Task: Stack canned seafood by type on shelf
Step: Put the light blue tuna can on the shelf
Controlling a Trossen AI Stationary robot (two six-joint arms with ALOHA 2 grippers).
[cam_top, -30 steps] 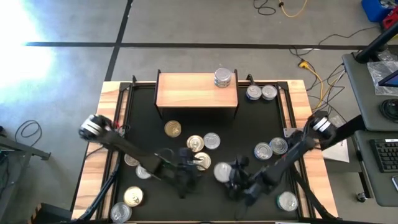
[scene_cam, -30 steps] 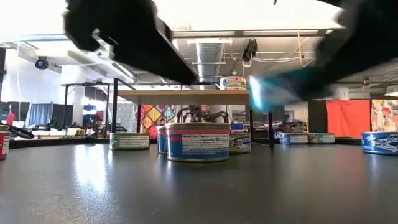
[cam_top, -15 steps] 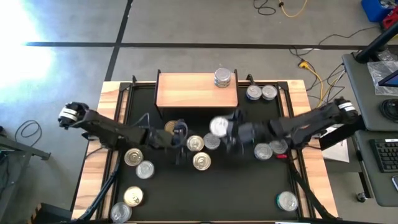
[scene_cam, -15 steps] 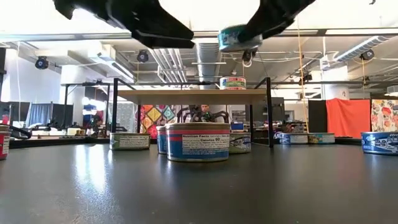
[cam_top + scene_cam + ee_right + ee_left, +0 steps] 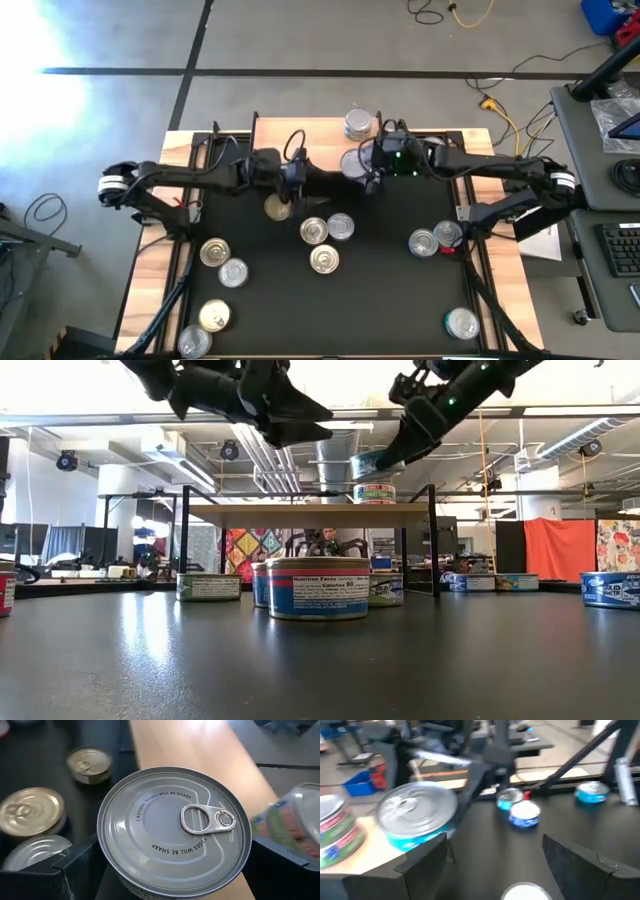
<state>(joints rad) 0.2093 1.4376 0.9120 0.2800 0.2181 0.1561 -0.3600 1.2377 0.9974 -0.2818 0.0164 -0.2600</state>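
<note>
The shelf (image 5: pixel 312 135) stands at the table's far middle, and a short stack of cans (image 5: pixel 358 124) rests on its right end. My right gripper (image 5: pixel 368 168) reaches in from the right and is shut on a teal-walled can with a silver lid (image 5: pixel 175 825), which hangs over the shelf's near right part, in front of the stack (image 5: pixel 374 493). My left gripper (image 5: pixel 300 176) hovers open and empty over the shelf's near edge, left of that can (image 5: pixel 417 817). Several more cans lie on the black table, among them a gold-lidded one (image 5: pixel 278 207). My right gripper pinches the can between its two fingers on opposite sides of its round wall (image 5: pixel 116 879), lid up. The fingers (image 5: pixel 402 445) come from the table's right, slanting downward. The can (image 5: pixel 371 463) is lifted clear above the shelf board, slightly tilted.
Loose cans sit in a cluster at mid-table (image 5: pixel 324 232), at the near left (image 5: pixel 215 260), near the right rail (image 5: pixel 436 239) and at the near right corner (image 5: pixel 462 323). The shelf's left half (image 5: pixel 200 755) is bare wood.
Both grippers have swung from the table's near middle up and toward the far edge. My right gripper has carried the teal can clear of the table to above the shelf's right part. My left gripper, empty, has gone to the shelf's near edge.
</note>
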